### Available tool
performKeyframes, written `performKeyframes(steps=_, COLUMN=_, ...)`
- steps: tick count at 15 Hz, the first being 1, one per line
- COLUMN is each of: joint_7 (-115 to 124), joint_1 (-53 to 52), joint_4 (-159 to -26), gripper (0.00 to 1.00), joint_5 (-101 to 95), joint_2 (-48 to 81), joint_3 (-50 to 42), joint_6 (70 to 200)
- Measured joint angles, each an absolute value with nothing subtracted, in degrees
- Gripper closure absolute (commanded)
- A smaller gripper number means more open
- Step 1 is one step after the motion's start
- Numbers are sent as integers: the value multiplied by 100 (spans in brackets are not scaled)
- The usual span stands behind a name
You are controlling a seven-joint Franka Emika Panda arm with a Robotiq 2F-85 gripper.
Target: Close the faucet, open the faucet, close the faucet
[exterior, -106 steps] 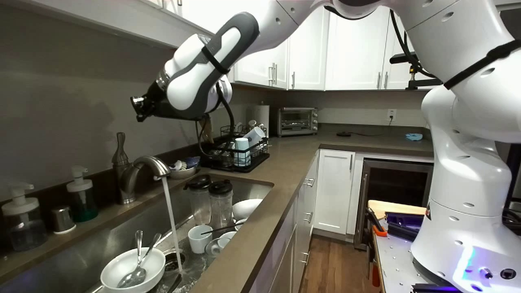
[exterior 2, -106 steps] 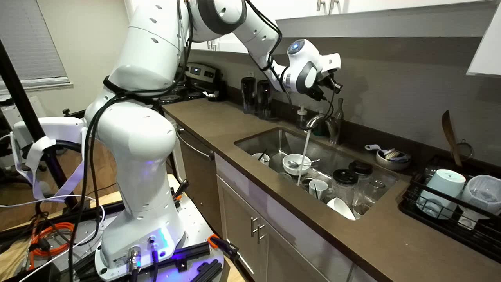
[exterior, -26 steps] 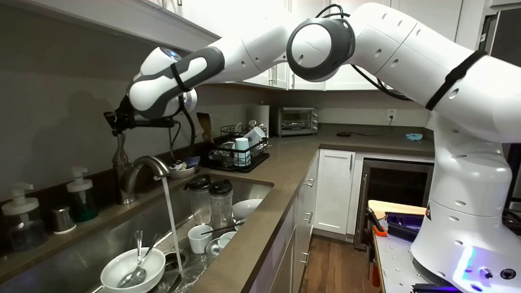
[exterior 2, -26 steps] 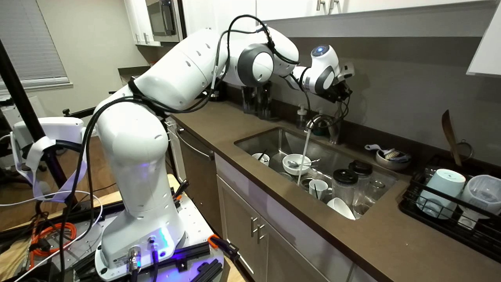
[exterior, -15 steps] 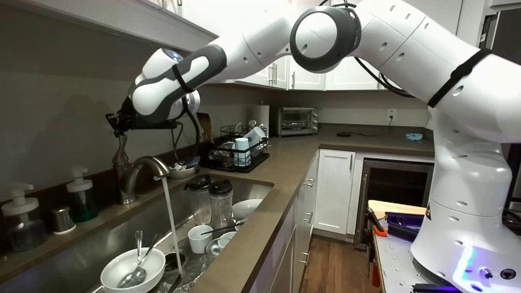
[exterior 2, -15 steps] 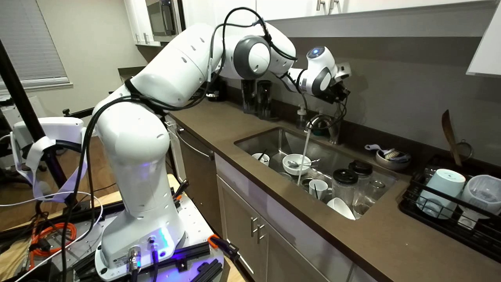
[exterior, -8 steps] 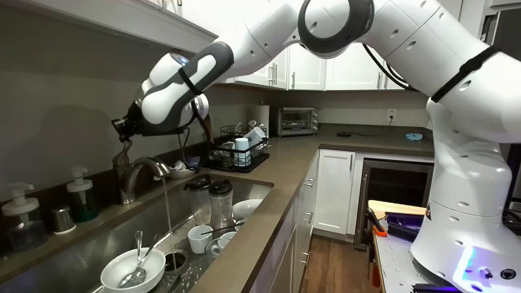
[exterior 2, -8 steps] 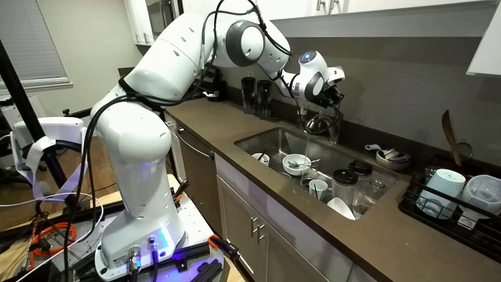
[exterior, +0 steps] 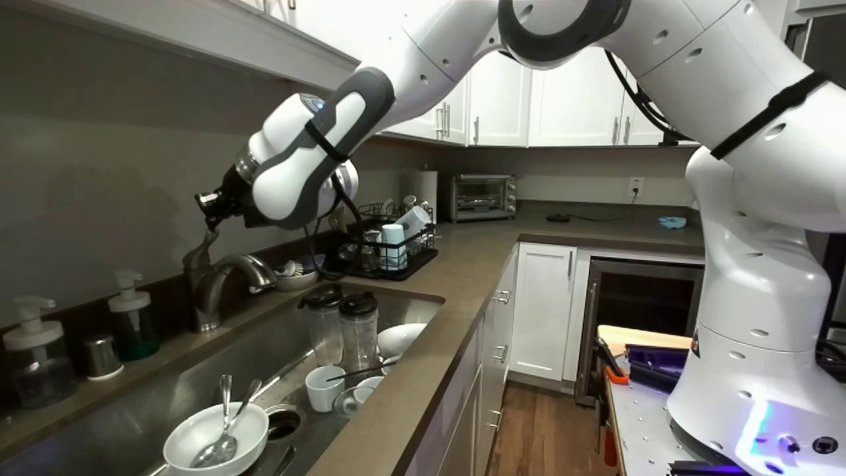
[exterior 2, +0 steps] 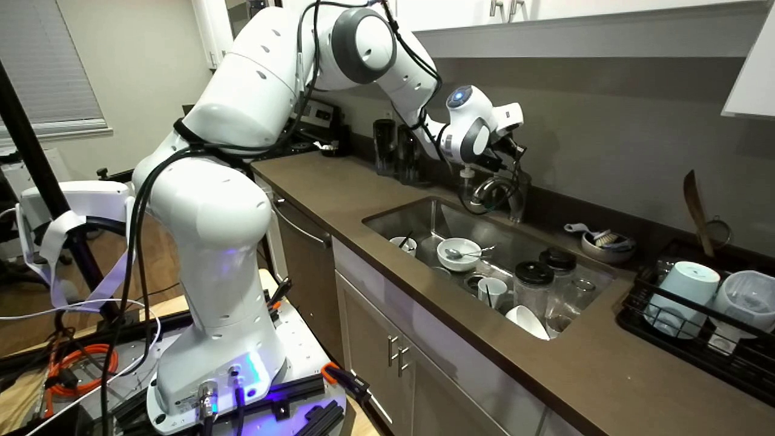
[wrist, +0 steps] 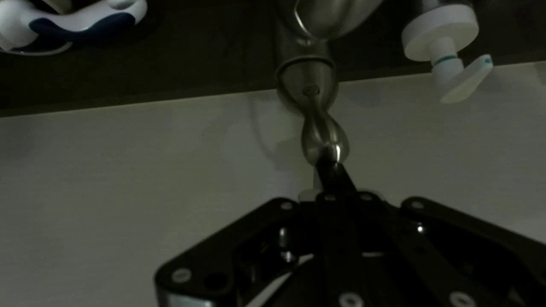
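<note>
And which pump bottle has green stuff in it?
The near pump bottle, closest to the faucet: green liquid shows low inside it. The far pump bottle, past the small metal cylinder, shows no green.

Faucet (exterior: 210, 291) in all three views

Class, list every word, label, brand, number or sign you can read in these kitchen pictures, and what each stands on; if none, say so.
None can be read in any current view.
Faucet: its small round mark in the wrist view is too blurred to read.
Toaster oven: any markings by its knobs are too small.
Robot base: any print is too small.
</note>
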State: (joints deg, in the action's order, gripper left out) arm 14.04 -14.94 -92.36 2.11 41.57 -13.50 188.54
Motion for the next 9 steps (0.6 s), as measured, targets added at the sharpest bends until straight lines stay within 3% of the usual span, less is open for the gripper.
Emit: performKeyframes(steps=9, joint_7=1649, joint_1=-2806, joint_4=-10909, gripper=100, joint_5=1037, joint_2=3747, joint_3=-2562, joint_6=19787)
